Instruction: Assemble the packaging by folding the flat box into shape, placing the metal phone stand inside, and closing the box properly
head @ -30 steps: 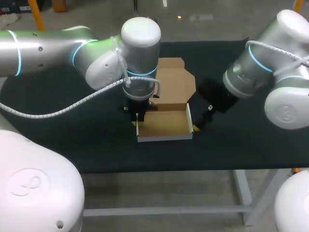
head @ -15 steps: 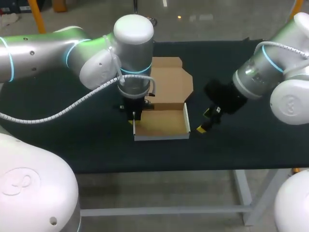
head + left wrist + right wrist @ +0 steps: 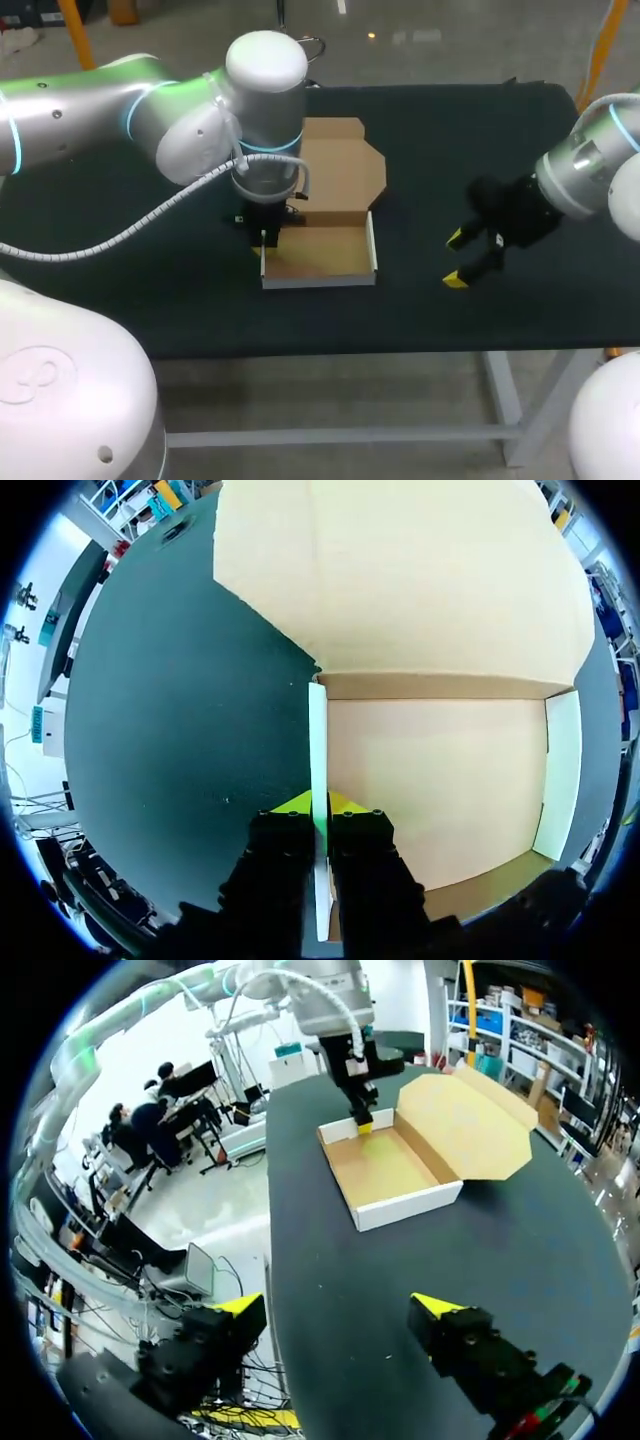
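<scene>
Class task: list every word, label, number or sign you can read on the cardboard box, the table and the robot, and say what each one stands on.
No readable text anywhere.
Cardboard box: plain, with no print on its floor, walls or open lid.
Table: plain dark surface, no label or sign.
White robot housing: one embossed looped emblem, a symbol only, with no letters or numbers.

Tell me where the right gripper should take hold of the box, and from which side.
Probably its upright right wall, from above, one finger each side: it is thin, standing and free. The left gripper pinches the left wall likewise.
</scene>
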Available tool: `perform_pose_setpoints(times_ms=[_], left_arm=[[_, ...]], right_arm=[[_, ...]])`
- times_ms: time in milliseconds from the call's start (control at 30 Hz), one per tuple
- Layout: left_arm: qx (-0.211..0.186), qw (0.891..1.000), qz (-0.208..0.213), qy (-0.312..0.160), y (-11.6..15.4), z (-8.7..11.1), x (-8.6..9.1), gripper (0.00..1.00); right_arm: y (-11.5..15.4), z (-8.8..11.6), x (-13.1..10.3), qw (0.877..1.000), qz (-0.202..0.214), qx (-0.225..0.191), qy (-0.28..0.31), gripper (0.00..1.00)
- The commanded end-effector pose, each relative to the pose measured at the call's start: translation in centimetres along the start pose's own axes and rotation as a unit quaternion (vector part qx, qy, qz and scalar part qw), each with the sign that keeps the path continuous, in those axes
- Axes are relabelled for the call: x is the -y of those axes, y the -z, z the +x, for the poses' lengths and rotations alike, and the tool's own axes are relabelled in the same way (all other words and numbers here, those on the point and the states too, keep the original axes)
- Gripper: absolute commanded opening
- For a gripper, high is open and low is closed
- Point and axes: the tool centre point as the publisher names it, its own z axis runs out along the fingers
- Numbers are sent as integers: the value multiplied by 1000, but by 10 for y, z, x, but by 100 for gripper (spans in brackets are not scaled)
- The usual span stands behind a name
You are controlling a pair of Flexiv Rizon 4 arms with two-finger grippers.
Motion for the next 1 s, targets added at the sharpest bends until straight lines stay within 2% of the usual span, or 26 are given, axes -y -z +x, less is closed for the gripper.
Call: perform_pose_setpoints(times_ms=[33, 300, 633, 700, 1000], left_arm=[[34, 999, 8, -4, -2, 6, -1, 0], [86, 995, 31, -30, -7, 2, 0, 0], [111, 992, 53, -40, -11, -2, 2, 0], [104, 992, 53, -41, -11, -2, 1, 0], [11, 998, 45, -40, -2, -1, -4, 0]], right_arm=[[5, 0, -1, 1000, 0, -15, 4, 100], [3, 2, -3, 1000, 8, -17, 16, 100], [1, 2, -6, 1000, 12, -19, 15, 100], [1, 3, -7, 1000, 12, -19, 15, 100], [-2, 2, -9, 1000, 11, -23, 13, 100]])
